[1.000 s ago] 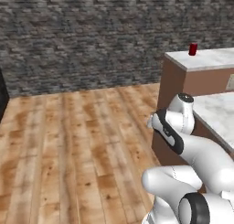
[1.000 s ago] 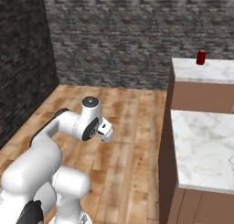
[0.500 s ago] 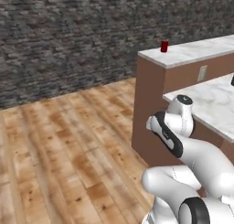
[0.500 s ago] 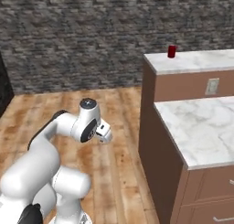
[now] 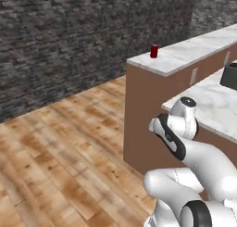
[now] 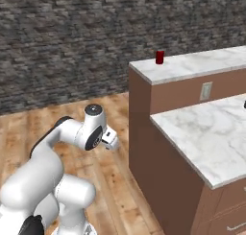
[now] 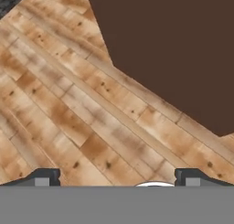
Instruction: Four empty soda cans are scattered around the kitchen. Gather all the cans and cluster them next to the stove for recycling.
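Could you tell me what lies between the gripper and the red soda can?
The brown cabinet side under the marble counter; the red soda can stands on top, in the right base view.

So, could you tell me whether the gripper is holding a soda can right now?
No, the gripper is open over bare wood floor; the red can stands on the raised counter.

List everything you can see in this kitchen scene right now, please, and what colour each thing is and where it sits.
soda can: one, red with a silvery top, upright near the end of the raised counter.
raised counter: one, pale marble top on brown sides, clear of the stone wall.
lower counter: one, pale marble top, brown cabinet below, in front of the raised one.
wall outlets: two, light grey, on the brown face between the two tops.
dark object: one, black, on the lower counter at the picture's edge; cannot tell what it is.
floor: brown wood planks.
wall: dark grey stone.
robot arm: one, white with dark joints.
pincer: one, dark tips, open, over the floor, holding nothing.
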